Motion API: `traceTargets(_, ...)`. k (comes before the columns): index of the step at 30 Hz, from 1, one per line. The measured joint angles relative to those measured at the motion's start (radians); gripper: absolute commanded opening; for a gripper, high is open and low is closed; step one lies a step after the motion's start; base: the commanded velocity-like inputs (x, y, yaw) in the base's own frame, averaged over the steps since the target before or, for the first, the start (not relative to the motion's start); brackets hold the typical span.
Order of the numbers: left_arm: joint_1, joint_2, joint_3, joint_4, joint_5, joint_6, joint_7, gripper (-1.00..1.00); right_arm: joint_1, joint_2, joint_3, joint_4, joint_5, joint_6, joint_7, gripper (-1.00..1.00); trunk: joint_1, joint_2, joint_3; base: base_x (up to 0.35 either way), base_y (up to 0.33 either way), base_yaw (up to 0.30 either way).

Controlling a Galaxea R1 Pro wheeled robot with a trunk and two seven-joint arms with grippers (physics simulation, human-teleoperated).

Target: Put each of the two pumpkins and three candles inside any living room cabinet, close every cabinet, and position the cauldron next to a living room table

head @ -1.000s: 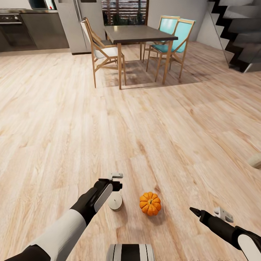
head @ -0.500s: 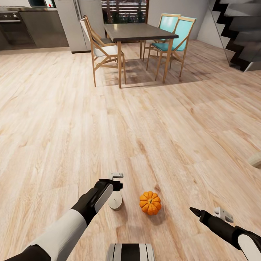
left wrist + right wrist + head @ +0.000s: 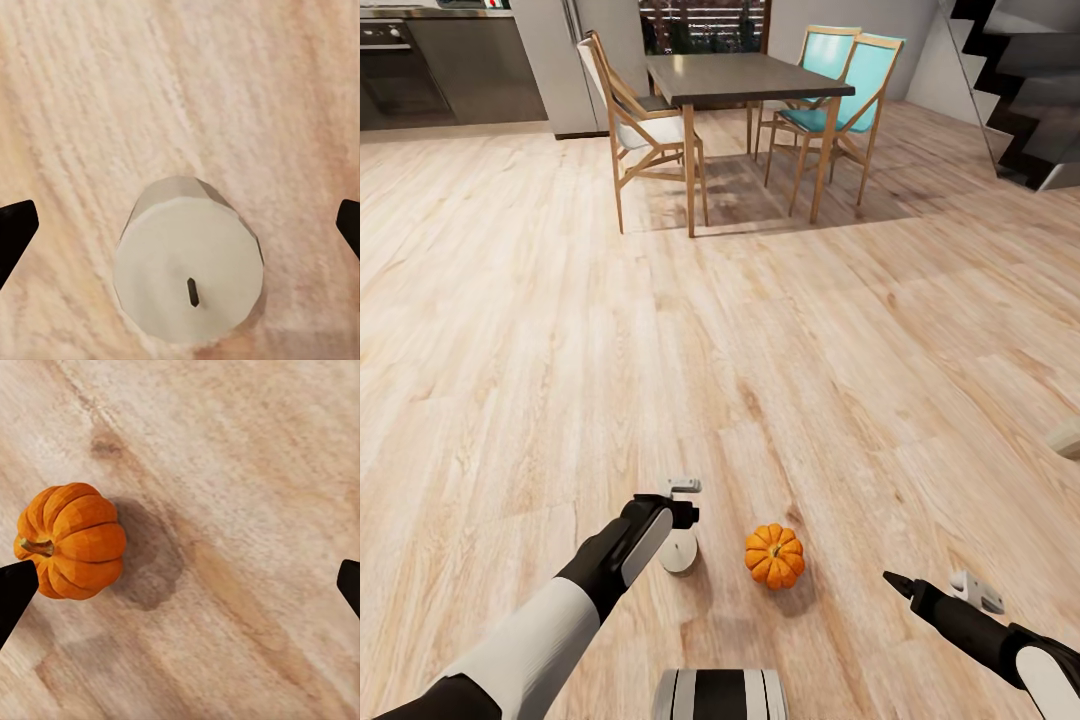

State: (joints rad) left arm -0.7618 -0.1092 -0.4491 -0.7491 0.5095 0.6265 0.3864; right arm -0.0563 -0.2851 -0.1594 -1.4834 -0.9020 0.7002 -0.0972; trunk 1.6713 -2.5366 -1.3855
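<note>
Now the left gripper (image 3: 180, 225), jaws spread wide, is hovering over the candle (image 3: 189, 266); stiff and light, probably best pinched across its sides. The right gripper (image 3: 180, 585) is also spread, the pumpkin (image 3: 71, 540) at 9 o'clock.

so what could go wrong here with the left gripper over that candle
1. In the left wrist view the candle sits near the midline between the open fingers, so closing the left gripper is unlikely to knock it over.
2. The pumpkin lies close beside the candle; a toppled candle could roll into it.
3. The right gripper is open with the pumpkin at one fingertip, so lowering could nudge it away.
</note>
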Motion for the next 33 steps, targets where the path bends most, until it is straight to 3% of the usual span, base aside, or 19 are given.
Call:
traceTargets(4,0.000,0.000,0.000,0.001,0.000,0.001,0.000,1.00,0.000,0.000,0.000,0.000,0.000,0.000,0.000,1.00,0.002,-0.001,-0.015,0.000,0.000,0.000)
traceTargets(33,0.000,-0.001,0.000,0.001,0.003,0.051,0.007,1.00,0.000,0.000,0.000,0.000,0.000,0.000,0.000,1.00,0.002,-0.001,-0.019,0.000,0.000,0.000)
